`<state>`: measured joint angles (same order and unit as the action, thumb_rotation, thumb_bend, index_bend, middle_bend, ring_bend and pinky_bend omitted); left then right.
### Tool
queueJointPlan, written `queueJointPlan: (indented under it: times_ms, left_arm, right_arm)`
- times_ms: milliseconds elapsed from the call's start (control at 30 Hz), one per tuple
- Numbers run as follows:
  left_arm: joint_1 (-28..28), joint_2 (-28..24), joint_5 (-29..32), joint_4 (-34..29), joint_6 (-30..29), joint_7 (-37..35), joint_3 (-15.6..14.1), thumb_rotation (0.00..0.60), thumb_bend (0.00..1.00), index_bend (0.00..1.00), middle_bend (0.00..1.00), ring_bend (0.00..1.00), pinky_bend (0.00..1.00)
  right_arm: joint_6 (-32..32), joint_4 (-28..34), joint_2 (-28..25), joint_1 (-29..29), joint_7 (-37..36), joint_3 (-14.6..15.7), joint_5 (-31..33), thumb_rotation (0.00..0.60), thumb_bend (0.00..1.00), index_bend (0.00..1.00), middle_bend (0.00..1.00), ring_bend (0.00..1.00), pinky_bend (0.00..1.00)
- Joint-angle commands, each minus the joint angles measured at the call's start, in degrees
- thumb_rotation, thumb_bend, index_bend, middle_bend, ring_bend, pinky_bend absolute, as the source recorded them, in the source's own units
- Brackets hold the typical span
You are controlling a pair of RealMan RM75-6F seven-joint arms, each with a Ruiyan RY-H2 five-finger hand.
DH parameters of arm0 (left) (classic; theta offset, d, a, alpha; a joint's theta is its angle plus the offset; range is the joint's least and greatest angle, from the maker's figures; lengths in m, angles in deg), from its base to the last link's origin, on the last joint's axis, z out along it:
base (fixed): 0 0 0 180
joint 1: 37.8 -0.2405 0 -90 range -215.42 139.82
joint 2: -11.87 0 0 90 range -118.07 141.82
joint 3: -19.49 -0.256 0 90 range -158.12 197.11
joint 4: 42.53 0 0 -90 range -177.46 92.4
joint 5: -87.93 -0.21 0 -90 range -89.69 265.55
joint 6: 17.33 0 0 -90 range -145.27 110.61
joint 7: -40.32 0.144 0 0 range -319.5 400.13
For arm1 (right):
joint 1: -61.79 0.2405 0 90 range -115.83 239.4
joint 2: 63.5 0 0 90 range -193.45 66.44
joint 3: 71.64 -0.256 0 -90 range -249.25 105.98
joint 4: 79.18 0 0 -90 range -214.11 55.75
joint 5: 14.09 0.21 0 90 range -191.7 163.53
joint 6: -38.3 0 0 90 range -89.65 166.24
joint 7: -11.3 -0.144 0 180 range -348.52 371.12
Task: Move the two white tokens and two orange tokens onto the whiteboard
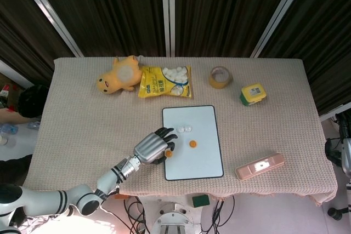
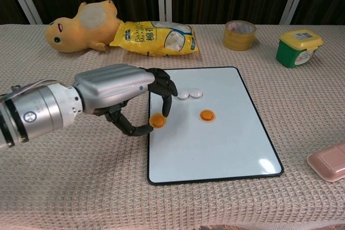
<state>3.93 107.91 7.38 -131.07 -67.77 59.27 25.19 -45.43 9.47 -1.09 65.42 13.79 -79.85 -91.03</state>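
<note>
Our left hand (image 2: 116,87) pinches an orange token (image 2: 157,120) between thumb and fingertip, held over the left edge of the whiteboard (image 2: 215,149). Just beyond our fingers, two white tokens (image 2: 190,94) lie side by side and touching on the whiteboard's far half, toward its left edge. A second orange token (image 2: 207,115) rests near the whiteboard's middle, a little nearer us than the white pair. Our right hand appears partly at the right edge of the head view.

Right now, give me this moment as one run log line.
left hand: pinching orange token at whiteboard left edge | on board: two white tokens, other orange token | right hand: partly in view
</note>
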Motion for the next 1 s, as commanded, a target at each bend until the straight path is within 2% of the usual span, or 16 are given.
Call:
queueJointPlan:
  times_ms: [33,200,467,1000]
  left_arm:
    - [3.86,3.27,6.46,1.36,4.08,3.91,3.88,0.6,0.32,0.53,0.19,0.05,0.14]
    - [6.86,6.89,11.33,4.81,5.34,6.68,5.98,0.6,0.32,0.53,0.2,0.05,0.14]
    - [9.49,10.99,17.0,9.0,5.94,8.85,6.54,0.6,0.32,0.53,0.21,0.07,0.14]
    - [11.57,11.84,18.53,11.27,5.22,7.71,5.82,0.6,0.32,0.52,0.21,0.07,0.14]
  right_arm:
    - [0.04,-0.38,-0.07,-0.06,-0.48,-0.21,0.37,0.6,0.48,0.0,0.0,0.0,0.0]
    - [-0.36,-1.28,-0.33,-0.26,-1.81,-0.86,1.04,0.6,0.48,0.0,0.0,0.0,0.0]
    - [-0.49,-2.24,-0.7,-0.84,-3.21,-1.33,2.24,0.6,0.48,0.0,0.0,0.0,0.0]
    - [-1.12,-1.8,-0.9,-1.15,-3.03,-1.38,1.87,0.6,0.48,0.0,0.0,0.0,0.0]
